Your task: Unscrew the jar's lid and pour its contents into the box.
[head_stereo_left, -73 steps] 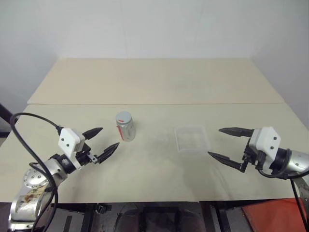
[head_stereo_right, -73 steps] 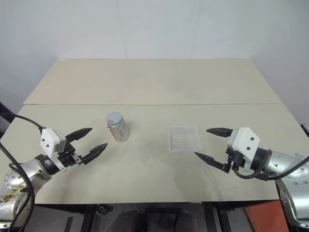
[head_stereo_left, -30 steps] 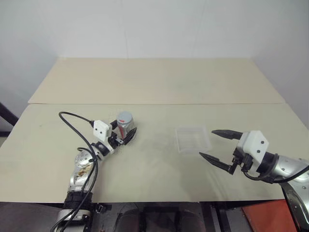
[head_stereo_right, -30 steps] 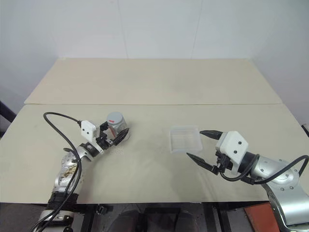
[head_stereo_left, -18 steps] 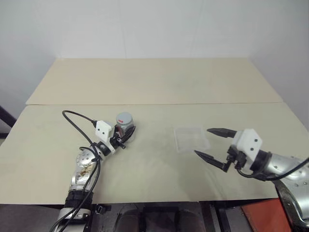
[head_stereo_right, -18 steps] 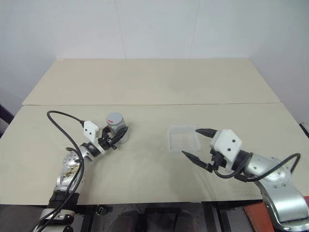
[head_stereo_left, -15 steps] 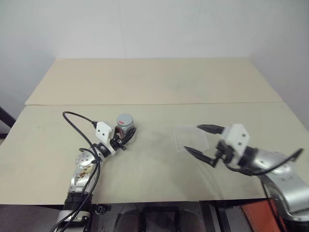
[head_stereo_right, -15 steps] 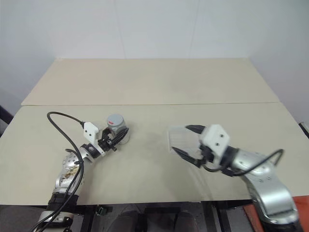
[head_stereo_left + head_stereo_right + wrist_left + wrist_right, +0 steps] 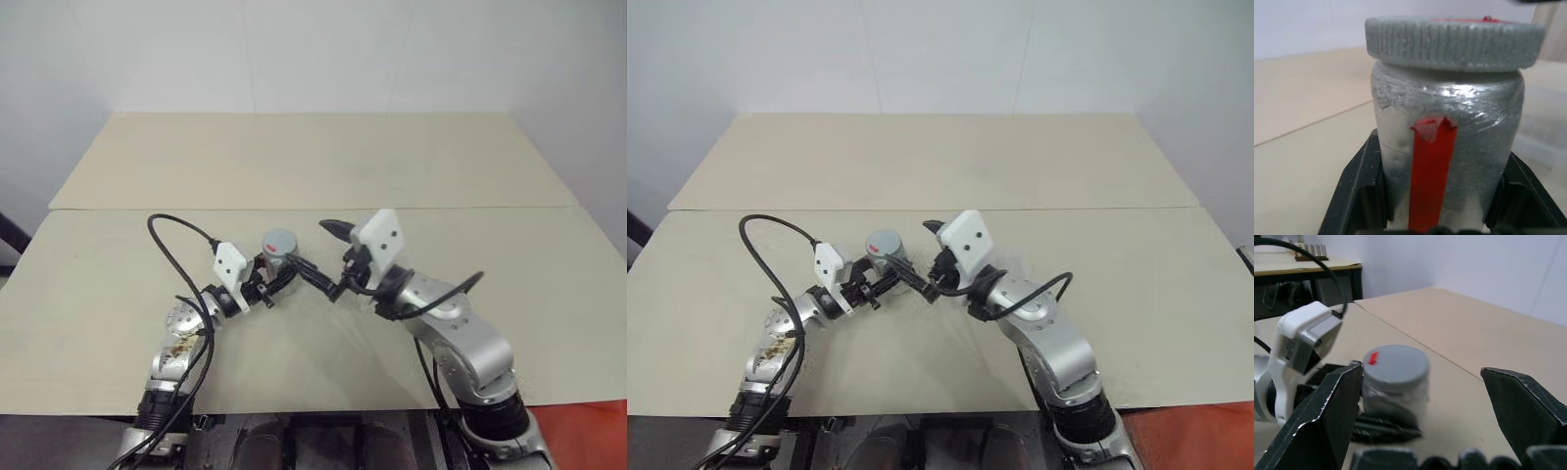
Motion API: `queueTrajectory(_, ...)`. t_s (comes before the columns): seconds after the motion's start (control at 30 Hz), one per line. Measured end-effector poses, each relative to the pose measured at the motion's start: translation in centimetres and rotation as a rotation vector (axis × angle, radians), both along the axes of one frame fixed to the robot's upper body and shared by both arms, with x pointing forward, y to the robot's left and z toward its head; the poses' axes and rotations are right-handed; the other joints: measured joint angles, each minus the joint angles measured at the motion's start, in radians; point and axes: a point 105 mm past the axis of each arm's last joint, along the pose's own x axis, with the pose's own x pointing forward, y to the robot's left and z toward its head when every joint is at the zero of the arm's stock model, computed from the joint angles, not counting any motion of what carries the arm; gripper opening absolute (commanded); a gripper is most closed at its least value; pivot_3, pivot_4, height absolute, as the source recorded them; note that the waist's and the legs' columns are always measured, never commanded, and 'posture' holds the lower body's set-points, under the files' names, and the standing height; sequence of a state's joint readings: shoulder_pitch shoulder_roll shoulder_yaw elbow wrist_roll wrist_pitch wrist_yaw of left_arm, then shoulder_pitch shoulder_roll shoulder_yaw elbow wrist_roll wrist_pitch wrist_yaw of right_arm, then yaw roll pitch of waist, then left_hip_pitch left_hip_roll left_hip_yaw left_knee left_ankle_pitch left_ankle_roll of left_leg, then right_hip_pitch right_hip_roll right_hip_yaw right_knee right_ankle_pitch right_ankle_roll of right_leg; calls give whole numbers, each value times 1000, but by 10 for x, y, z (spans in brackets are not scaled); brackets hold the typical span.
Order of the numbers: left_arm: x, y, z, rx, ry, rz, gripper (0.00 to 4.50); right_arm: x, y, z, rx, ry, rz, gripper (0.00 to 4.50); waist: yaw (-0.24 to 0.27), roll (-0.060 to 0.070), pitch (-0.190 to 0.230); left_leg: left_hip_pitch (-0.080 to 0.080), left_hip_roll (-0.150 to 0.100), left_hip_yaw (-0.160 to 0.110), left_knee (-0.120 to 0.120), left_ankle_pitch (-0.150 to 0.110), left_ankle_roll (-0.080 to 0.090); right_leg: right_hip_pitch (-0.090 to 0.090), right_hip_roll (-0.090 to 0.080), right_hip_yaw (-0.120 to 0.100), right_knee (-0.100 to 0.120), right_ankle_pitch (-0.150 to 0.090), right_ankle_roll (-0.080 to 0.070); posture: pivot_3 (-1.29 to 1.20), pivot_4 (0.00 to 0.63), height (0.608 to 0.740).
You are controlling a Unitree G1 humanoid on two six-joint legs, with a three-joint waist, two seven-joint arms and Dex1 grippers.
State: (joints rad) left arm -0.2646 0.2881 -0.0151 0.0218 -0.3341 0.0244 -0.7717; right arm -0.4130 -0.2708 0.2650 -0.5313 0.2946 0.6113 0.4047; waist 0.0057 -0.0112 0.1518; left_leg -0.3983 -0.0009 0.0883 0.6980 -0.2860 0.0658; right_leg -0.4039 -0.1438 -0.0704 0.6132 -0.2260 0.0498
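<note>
On the beige surface [image 9: 118, 284], the left end effector [image 9: 275, 285] was clamped around the body of the jar [image 9: 1447, 147], its black fingers [image 9: 1359, 188] pressing both sides below the grey lid [image 9: 279, 241], which sat screwed on top with its red mark up. The right end effector [image 9: 324, 253] hung just beside the jar with its fingers spread wide, one above and beyond the lid and one low near the jar's side, gripping nothing. Its arm lay across the spot where the box would be, so I could not make the box out.
</note>
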Motion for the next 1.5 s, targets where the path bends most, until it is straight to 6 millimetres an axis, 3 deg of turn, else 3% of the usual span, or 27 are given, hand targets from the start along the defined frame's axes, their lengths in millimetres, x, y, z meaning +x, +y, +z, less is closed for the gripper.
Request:
queueTrajectory(0.5, -8, -13, 1, 4, -17, -85, 1958, 6, 13, -6, -13, 26, 23, 4500, -16, 0, 0, 0, 0, 0, 0, 0, -1, 0, 1, 0, 0, 0, 0, 0, 150, 740)
queueTrajectory(0.6, -8, -14, 1, 9, -26, -90, 1958, 6, 13, -7, -17, 27, 31, 3969, -18, 0, 0, 0, 0, 0, 0, 0, -1, 0, 1, 0, 0, 0, 0, 0, 150, 740)
queueTrajectory(0.73, -8, -16, 1, 12, -30, -95, 1958, 5, 14, -7, -21, 26, 40, 2782, -18, 0, 0, 0, 0, 0, 0, 0, -1, 0, 1, 0, 0, 0, 0, 0, 150, 740)
queueTrajectory(1.0, -10, -18, -2, 22, -26, -124, 1958, 2, 11, -10, -37, 19, 66, 2781, -18, 0, 0, 0, 0, 0, 0, 0, -1, 0, 1, 0, 0, 0, 0, 0, 150, 740)
queueTrajectory(1.13, -22, -24, 1, 14, -16, -213, 1958, -7, 1, -8, -48, 13, 192, 2781, -17, 0, 0, 0, 1, 0, 0, 0, 0, 0, 1, 0, 0, 0, 0, 0, 150, 740)
queueTrajectory(1.3, -44, -34, 7, 44, -6, -382, 1958, -19, -16, -1, -114, 17, 489, 2781, -19, 0, 0, 1, 1, -1, 1, 0, 0, 1, 1, 1, -1, 0, 0, 0, 150, 740)
queueTrajectory(1.5, -57, -50, 14, 49, -7, -521, 1958, -17, -32, 7, -150, 70, 823, 2781, -19, 0, 0, 1, 1, 0, 2, 0, 1, 1, 1, 2, -1, 0, 0, 0, 150, 740)
